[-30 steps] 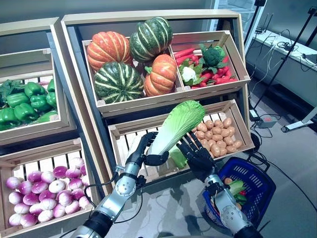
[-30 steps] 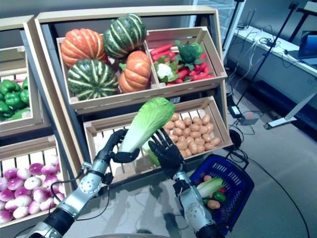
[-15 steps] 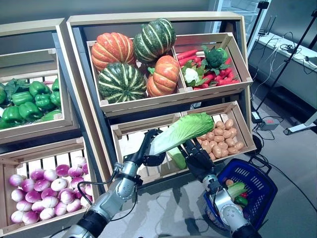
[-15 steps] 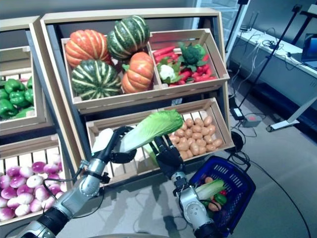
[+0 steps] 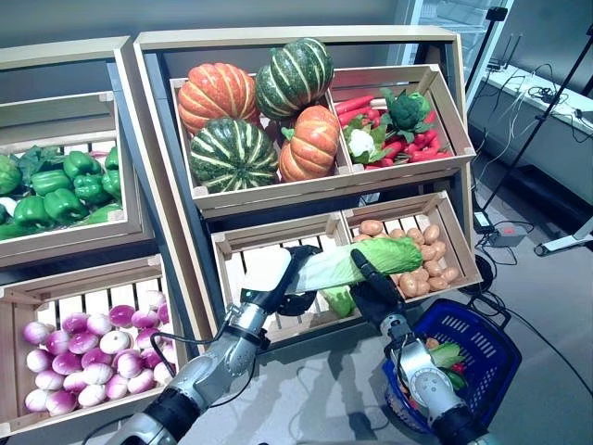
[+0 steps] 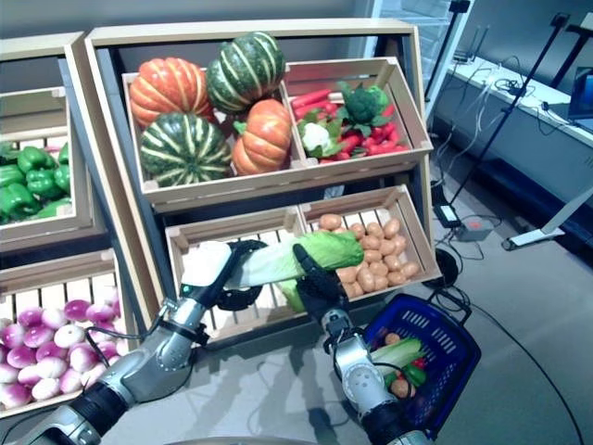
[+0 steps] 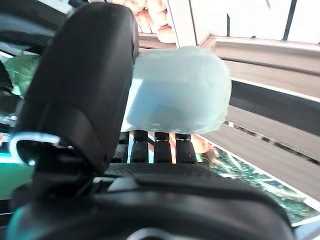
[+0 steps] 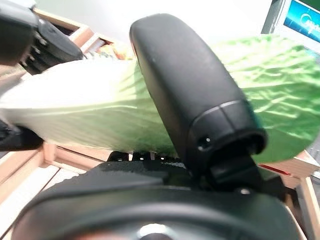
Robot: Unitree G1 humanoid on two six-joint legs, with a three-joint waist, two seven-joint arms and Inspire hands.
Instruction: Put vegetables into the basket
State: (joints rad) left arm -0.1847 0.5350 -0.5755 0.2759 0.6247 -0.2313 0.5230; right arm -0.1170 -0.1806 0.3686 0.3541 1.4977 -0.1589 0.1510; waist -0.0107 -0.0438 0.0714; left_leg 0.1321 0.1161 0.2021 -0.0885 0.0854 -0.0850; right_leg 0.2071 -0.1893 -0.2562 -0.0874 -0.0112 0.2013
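A long napa cabbage [image 5: 335, 266] lies level in the air in front of the lower middle crate. My left hand [image 5: 295, 298] is shut on its white stem end [image 7: 175, 90], fingers [image 7: 85, 80] over it and thumb beneath. At the green leafy end [image 8: 90, 105] my right hand [image 5: 372, 291] is still open, its thumb [image 8: 190, 80] lying across the leaves. The blue basket [image 5: 482, 326] stands on the floor at the lower right, below and to the right of the cabbage, with several vegetables inside.
Wooden shelf crates hold pumpkins [image 5: 250, 120], red radishes with broccoli and cauliflower [image 5: 389, 125], potatoes [image 5: 419, 256], green peppers [image 5: 56, 185] and purple onions [image 5: 83, 352]. Another green leafy vegetable [image 5: 339, 300] lies in the lower middle crate. Stands and cables are at the far right.
The cabbage has tipped from steeply tilted to level, its leafy end swinging down to the right. My right hand has brought its thumb over the leaves. The camera has shifted slightly.
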